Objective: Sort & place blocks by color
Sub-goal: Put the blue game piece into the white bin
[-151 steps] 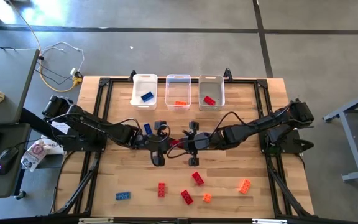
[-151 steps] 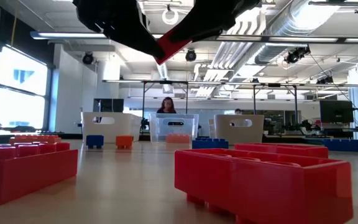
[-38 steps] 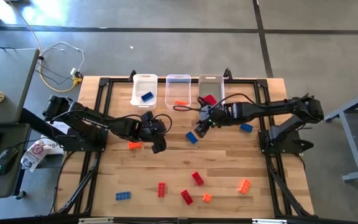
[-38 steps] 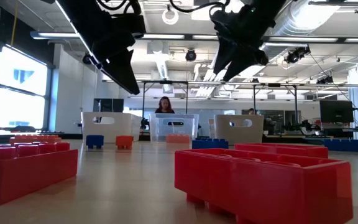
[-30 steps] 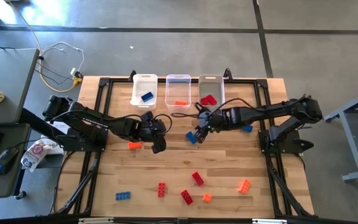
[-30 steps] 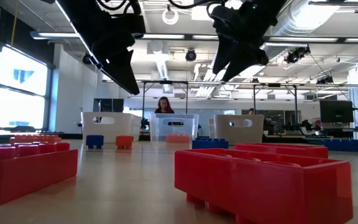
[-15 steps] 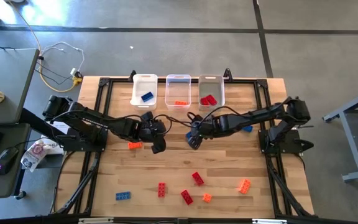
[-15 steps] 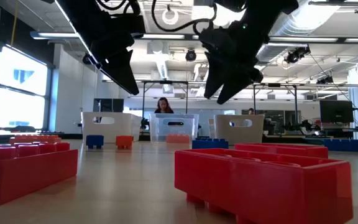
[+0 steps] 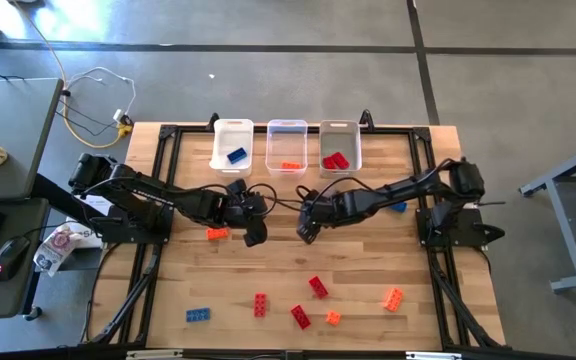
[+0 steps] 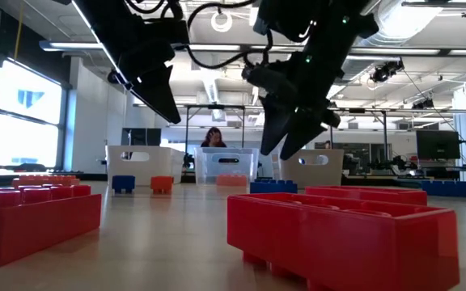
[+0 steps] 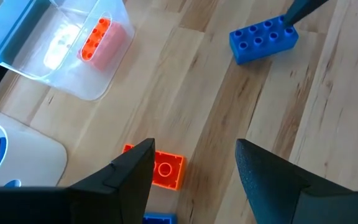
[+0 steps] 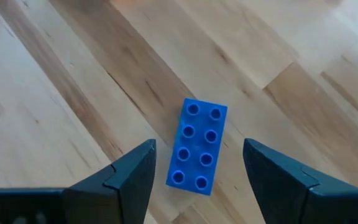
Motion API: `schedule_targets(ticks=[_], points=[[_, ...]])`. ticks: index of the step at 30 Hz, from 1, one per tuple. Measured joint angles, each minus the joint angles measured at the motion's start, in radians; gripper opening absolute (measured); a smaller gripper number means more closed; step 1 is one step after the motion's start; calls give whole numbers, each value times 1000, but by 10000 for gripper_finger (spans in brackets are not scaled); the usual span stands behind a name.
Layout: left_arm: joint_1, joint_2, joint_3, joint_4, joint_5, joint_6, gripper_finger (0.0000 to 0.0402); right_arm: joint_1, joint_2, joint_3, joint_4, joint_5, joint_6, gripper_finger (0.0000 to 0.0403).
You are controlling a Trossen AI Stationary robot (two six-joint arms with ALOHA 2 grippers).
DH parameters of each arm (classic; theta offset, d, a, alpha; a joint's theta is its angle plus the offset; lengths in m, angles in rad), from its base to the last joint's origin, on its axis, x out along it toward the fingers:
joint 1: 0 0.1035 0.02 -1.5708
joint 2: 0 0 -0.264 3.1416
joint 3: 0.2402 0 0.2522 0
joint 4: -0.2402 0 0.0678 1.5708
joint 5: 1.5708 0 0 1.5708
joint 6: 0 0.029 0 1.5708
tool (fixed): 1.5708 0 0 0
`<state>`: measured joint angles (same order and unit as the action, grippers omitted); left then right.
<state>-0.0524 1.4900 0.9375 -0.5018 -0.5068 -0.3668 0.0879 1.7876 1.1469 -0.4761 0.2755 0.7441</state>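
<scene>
While the left tool [image 9: 252, 232] hangs spread and empty above the desk [image 9: 368, 290], an orange block [image 11: 164, 169] lies just beside its fingers. The right tool [image 9: 306, 230] hovers spread over a blue block [image 12: 197, 146], which lies flat between its fingers, untouched.

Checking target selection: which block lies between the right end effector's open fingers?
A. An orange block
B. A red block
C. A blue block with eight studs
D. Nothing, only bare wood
C: the right wrist view shows the blue block lying flat on the table, framed by the open right end effector.
</scene>
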Motion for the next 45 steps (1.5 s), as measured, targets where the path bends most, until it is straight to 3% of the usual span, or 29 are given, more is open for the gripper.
schedule_targets(ticks=[20,24,30,37,45], points=[[0,0,0,4,0,0,211,7,124,0,12,-40,21,227],[0,0,0,4,0,0,211,7,130,0,-6,-36,44,200],[0,0,0,6,1,-1,211,8,129,2,-14,-31,30,111],[16,0,0,6,15,-46,211,27,117,0,-24,-22,-26,111],[94,0,0,6,137,-72,211,70,35,-1,-21,47,-48,111]])
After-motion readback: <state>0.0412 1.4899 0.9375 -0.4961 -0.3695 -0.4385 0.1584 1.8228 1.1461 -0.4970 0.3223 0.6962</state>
